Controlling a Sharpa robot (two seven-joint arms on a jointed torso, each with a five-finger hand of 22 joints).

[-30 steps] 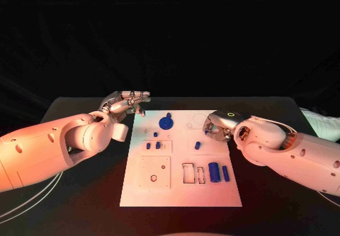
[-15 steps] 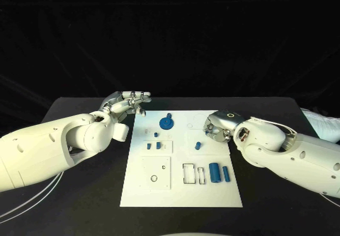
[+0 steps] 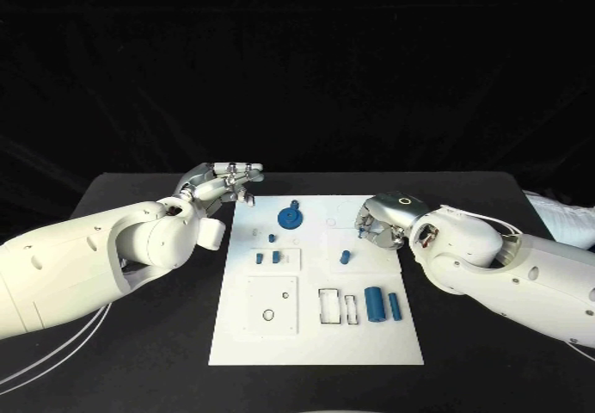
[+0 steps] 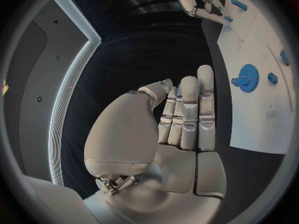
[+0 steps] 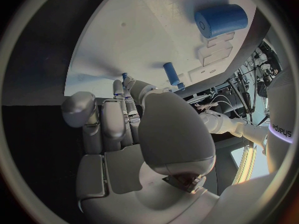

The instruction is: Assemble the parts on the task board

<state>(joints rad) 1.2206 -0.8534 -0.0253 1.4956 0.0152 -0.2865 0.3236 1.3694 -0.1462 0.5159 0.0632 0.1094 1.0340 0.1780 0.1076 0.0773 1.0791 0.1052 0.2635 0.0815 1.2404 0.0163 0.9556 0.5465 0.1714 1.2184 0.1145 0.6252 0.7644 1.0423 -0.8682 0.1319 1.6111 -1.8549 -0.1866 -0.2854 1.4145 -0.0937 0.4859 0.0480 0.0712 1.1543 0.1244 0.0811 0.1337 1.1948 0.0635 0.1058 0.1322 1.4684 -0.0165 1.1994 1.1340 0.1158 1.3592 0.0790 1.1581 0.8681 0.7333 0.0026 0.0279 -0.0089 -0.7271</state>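
The white task board (image 3: 372, 344) lies mid-table. On it are a blue gear (image 3: 291, 213), two small pegs (image 3: 266, 256), a short peg (image 3: 345, 255), and a thick cylinder (image 3: 375, 306) beside a thinner one (image 3: 395, 304). My left hand (image 3: 226, 182) hovers off the board's far left corner, fingers straight and side by side (image 4: 187, 114), holding nothing. My right hand (image 3: 378, 222) sits at the board's right edge with curled fingers. A tiny blue part (image 5: 124, 76) shows at its fingertips, seemingly pinched; it shows again in the left wrist view (image 4: 229, 19).
A square inset plate (image 3: 269, 301) and two rectangular slots (image 3: 337, 305) mark the board's near half. Black table (image 3: 137, 344) surrounds the board on both sides. A pale cloth-like object (image 3: 564, 215) lies at the table's right edge.
My right hand has hardly moved at the board's right edge. The left hand and the parts on the board have stayed put.
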